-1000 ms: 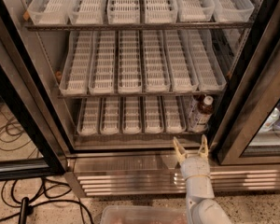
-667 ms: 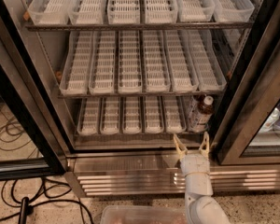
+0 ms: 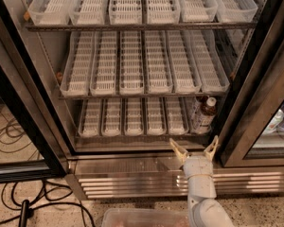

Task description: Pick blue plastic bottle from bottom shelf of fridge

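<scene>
Bottom shelf [image 3: 132, 118]: blue plastic bottle [image 3: 206, 114] upright, cap up; pincer [image 3: 193, 143] spread below

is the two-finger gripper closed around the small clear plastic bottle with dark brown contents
No, the open gripper sits below the bottom shelf, in front of the steel base, apart from the bottle.

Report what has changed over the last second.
The gripper has edged slightly up toward the bottom shelf. Its fingers are open and look a little wider apart, below and just left of the blue plastic bottle. Nothing has been taken hold of or let go. The bottle stands where it did at the shelf's right end, and the fridge and its trays are as before.
</scene>
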### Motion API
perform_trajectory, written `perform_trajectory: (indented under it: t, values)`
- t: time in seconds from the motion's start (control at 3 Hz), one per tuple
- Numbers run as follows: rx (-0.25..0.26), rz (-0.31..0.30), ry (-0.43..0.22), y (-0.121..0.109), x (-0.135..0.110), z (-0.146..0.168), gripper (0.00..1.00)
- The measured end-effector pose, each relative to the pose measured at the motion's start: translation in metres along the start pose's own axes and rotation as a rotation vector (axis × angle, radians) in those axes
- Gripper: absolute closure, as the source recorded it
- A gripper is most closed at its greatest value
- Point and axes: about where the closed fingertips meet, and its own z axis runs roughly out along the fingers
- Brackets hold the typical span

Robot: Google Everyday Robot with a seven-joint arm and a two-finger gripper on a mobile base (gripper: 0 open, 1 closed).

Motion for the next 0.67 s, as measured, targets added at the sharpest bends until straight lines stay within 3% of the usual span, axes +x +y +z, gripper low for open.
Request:
perform_trajectory:
  t: [0.33,0.67]
  values:
    - [0.022,-0.023,-0.009,-0.011,0.001,0.016,0.11]
    - [0.047,-0.041,-0.001,-0.025,0.003,0.053,0.19]
